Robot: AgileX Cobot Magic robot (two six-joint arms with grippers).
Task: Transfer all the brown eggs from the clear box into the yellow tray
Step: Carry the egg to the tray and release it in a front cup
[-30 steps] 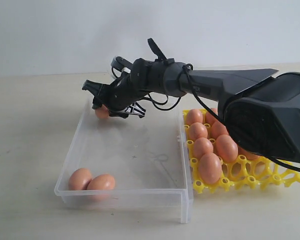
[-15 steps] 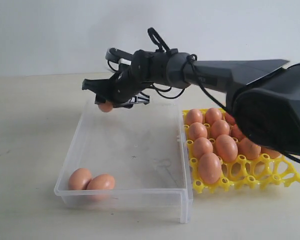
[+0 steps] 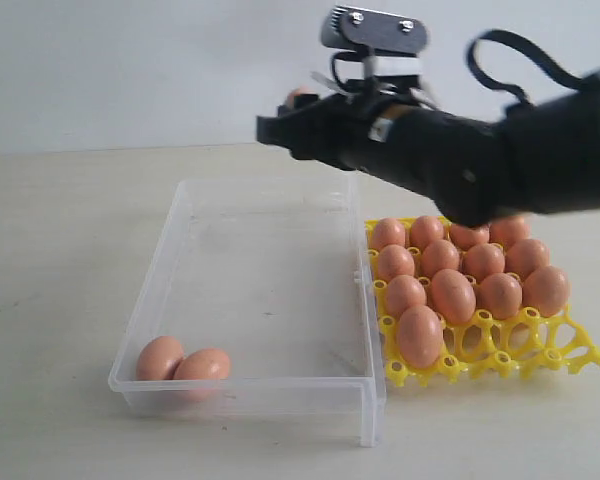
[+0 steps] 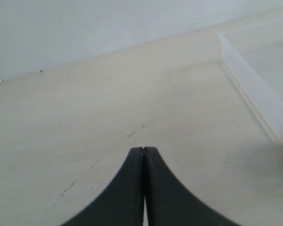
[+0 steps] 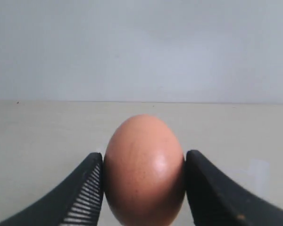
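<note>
Nearly there imo: we count dozen-odd brown eggs point(image 3: 452, 296) seated in yellow tray point(image 3: 565, 358), two left in clear box point(image 3: 148, 290). Right tool point(image 5: 145, 162) clamps one egg point(image 5: 144, 183), aloft above box. Left tool point(image 4: 144, 150) pinched closed, empty.

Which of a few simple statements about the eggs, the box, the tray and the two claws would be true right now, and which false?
1. The right gripper holds a brown egg up in the air. True.
2. The clear box has been emptied. False: two eggs lie touching in one corner.
3. The left gripper is spread wide. False: its jaws are shut, above the bare table beside the box.
4. In the exterior view the yellow tray stands right of the clear box and most of its cups are filled. True.
</note>
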